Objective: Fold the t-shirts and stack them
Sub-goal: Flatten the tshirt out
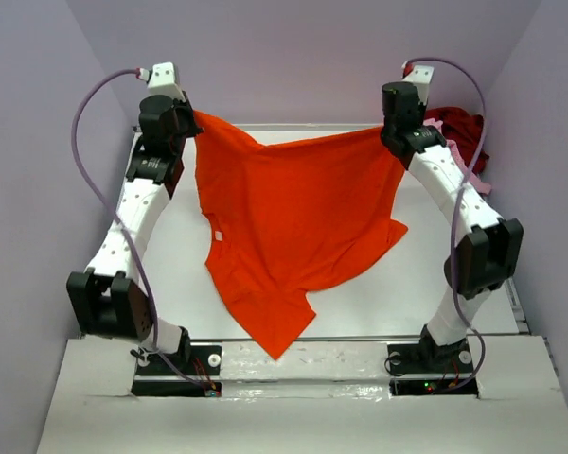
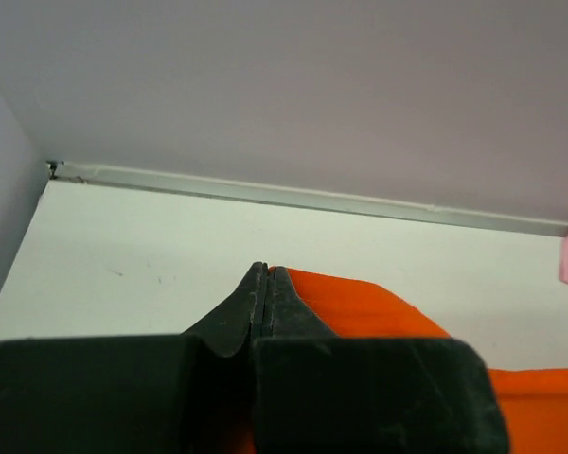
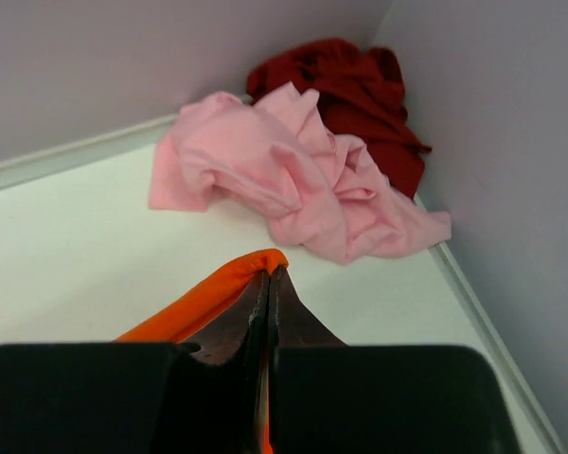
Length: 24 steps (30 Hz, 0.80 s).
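Pincers, two, both mine.

Left pincer (image 2: pixel 266 274): jaws pressed fully together, no gap between the black fingers. It is clamped on one upper corner of the orange t-shirt (image 1: pixel 284 227). In the left wrist view the cloth shows just to the right of the fingertips.

Right pincer (image 3: pixel 268 274): jaws likewise closed tight, pinching the other upper corner of the same shirt. A small orange fold peeks out at the fingertips and runs down to the left beneath them.

Orange t-shirt: held up between my two arms above the table (image 1: pixel 379 293). Its top edge sags in a shallow curve from one grip to the other. The body hangs spread out and open to the overhead camera, with a small white label near its left edge. The lowest part tapers to a point at the near edge of the table, between my two bases. I cannot tell whether that point touches the surface.

Pink t-shirt (image 3: pixel 265 170): a crumpled, unfolded heap on the table in the far right corner, beyond my right pincer and apart from it.

Dark red t-shirt (image 3: pixel 350 90): crumpled and unfolded, behind the pink one and pushed into the corner where the back wall meets the right wall. It touches the pink heap, which partly covers it.

Cables, lavender (image 1: pixel 90 161): one loops from the wrist of each arm down toward its base.
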Available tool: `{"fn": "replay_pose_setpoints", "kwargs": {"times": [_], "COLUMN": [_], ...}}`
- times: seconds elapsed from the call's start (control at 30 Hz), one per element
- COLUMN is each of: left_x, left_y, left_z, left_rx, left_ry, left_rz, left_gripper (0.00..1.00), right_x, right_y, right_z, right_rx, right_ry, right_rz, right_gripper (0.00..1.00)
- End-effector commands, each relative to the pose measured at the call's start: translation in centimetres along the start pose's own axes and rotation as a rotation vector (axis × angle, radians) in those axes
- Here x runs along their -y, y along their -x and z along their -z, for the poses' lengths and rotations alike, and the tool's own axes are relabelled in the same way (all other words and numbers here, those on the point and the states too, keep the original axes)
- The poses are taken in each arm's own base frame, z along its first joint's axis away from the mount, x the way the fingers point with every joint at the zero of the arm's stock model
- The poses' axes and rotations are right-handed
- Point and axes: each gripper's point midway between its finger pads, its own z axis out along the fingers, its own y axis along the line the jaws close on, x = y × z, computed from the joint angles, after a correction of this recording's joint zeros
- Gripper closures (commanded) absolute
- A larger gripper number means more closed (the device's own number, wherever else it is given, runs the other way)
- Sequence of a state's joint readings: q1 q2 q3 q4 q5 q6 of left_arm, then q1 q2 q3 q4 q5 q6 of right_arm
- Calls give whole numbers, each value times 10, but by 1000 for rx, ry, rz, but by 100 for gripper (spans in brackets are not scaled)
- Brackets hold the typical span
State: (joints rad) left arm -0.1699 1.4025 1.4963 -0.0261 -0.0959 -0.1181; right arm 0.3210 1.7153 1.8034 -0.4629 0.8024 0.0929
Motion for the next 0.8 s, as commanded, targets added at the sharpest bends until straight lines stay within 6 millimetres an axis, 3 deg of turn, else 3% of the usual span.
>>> {"fn": "replay_pose_setpoints", "kwargs": {"times": [0.0,0.07,0.1,0.17,0.2,0.3,0.5,0.6,0.67,0.7,0.73,0.77], "left_x": [-28,-39,-46,-51,-54,-57,-45,-40,-36,-33,-31,-24], "left_y": [-31,-61,-85,-108,-119,-166,-183,-187,-179,-170,-170,-158], "left_z": [-47,-64,-79,-93,-99,-123,-145,-146,-144,-138,-133,-126], "left_rx": [94,59,30,-9,-23,-101,-135,-174,-172,-166,-171,-155], "left_ry": [48,97,124,137,156,149,75,58,45,33,31,4], "left_rz": [66,68,66,45,51,38,29,42,49,54,65,71], "left_gripper": [100,100,100,100,100,100,100,100,100,100,100,100], "right_x": [-8,-18,-31,-44,-57,-80,-100,-102,-100,-93,-92,-86], "right_y": [-17,-37,-55,-66,-91,-120,-138,-131,-131,-117,-126,-113], "right_z": [-46,-63,-79,-97,-112,-136,-153,-147,-140,-132,-126,-118], "right_rx": [38,13,-3,-20,-58,-97,-140,-152,-162,-147,-168,-154], "right_ry": [-81,-85,-86,-69,-69,-52,14,44,64,65,81,88], "right_rz": [-169,-158,-133,-117,-71,-25,-1,-1,2,-15,-6,-21], "right_gripper": [100,100,100,100,100,100,100,100,100,100,100,100]}}
